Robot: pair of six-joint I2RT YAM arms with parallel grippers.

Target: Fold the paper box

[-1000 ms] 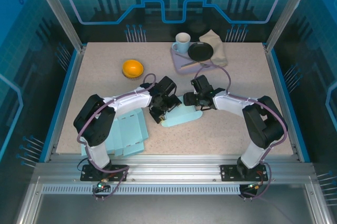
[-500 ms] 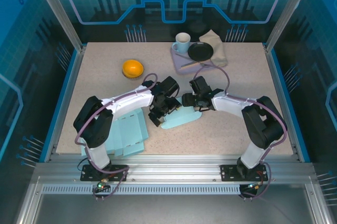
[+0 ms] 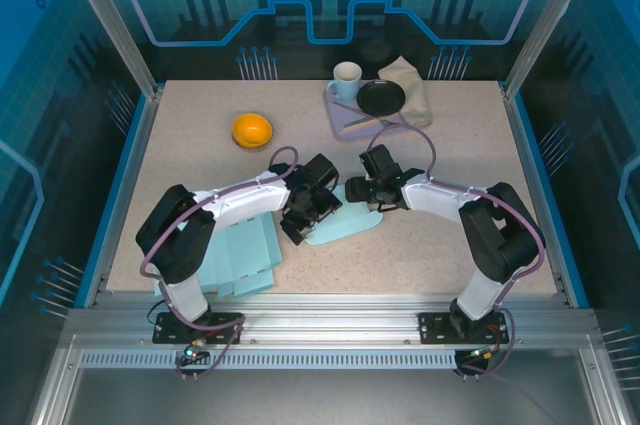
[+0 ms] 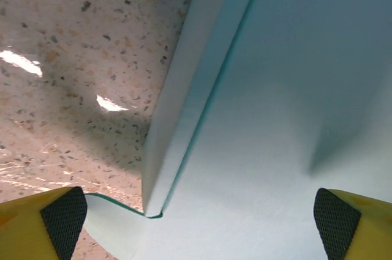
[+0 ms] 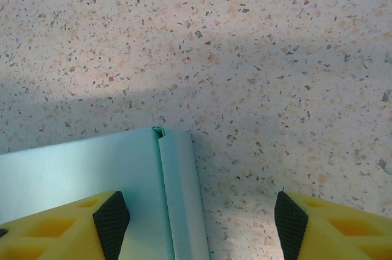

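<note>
- Slippage: the paper box (image 3: pixel 350 225) lies flat near the middle of the counter (image 3: pixel 200 155), held by nothing, so a nudge from either arm could skate it sideways.
- Left end effector (image 4: pixel 199 217), spread wide over the raised flap, could flatten the crease if it descends off-line.
- Right end effector (image 5: pixel 200 218), part-spread and gripping nothing, straddles the box's edge; closing there might crumple it.

Obstacles: orange (image 3: pixel 252 130) sitting far left; mug (image 3: pixel 346 80), black dish (image 3: pixel 381 97), tray (image 3: pixel 341 116) and cloth (image 3: pixel 413 85) crowding the far edge; paper box (image 3: pixel 350 225) lying mid-table; flat blue sheets (image 3: pixel 243 253) lying near left. Table (image 3: pixel 465 150) is running bare far right.
</note>
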